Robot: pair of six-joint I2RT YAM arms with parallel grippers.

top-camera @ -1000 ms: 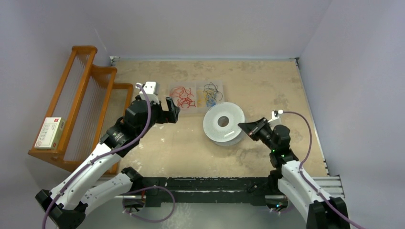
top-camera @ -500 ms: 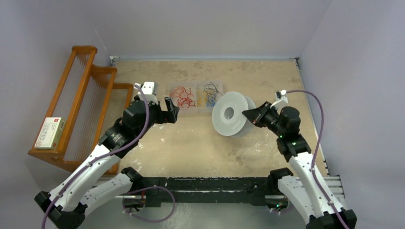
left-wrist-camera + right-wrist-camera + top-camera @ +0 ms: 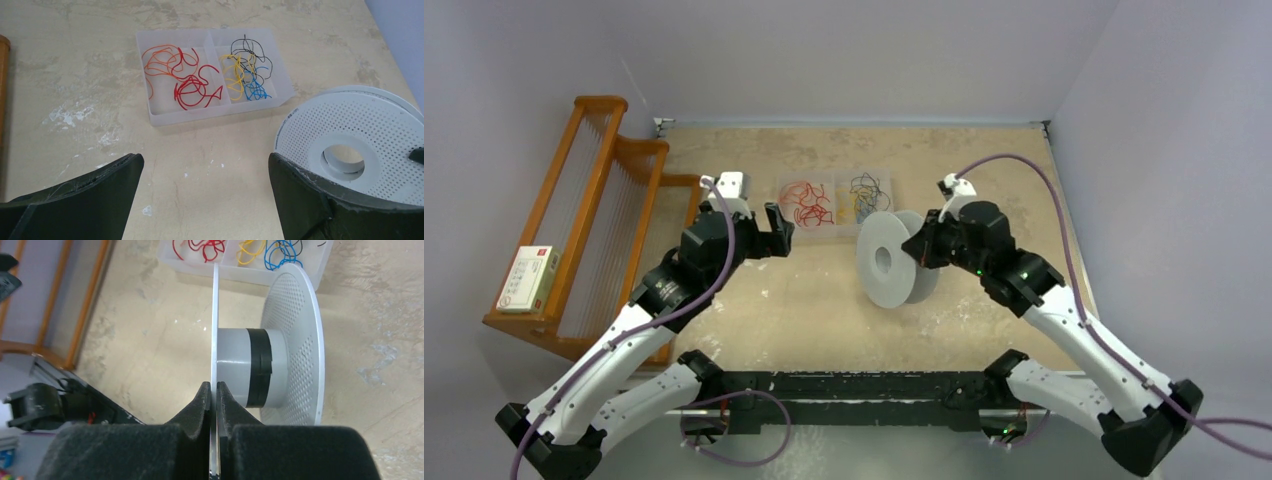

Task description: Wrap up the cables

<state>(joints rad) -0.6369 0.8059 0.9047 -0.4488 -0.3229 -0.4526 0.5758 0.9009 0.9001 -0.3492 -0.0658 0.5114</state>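
Beige mottled worktop (image 3: 824, 300) is carrying one clear plastic tray (image 3: 200, 114) with two compartments. Curly yellow cables (image 3: 235, 77) are lying in the one nearer the spool, with black and blue wires (image 3: 256, 92); red and orange wires (image 3: 192, 92) are filling the other. One white perforated spool (image 3: 874, 285) is standing on edge, right hand (image 3: 214, 390) clamping its flange rim. Left hand (image 3: 204, 160) is hovering wide open, gripping nothing.

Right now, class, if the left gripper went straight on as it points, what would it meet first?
Probably the back wall, beyond the clear tray, since the open left gripper points mostly forward. Depth is unclear; the table's far edge might come first.
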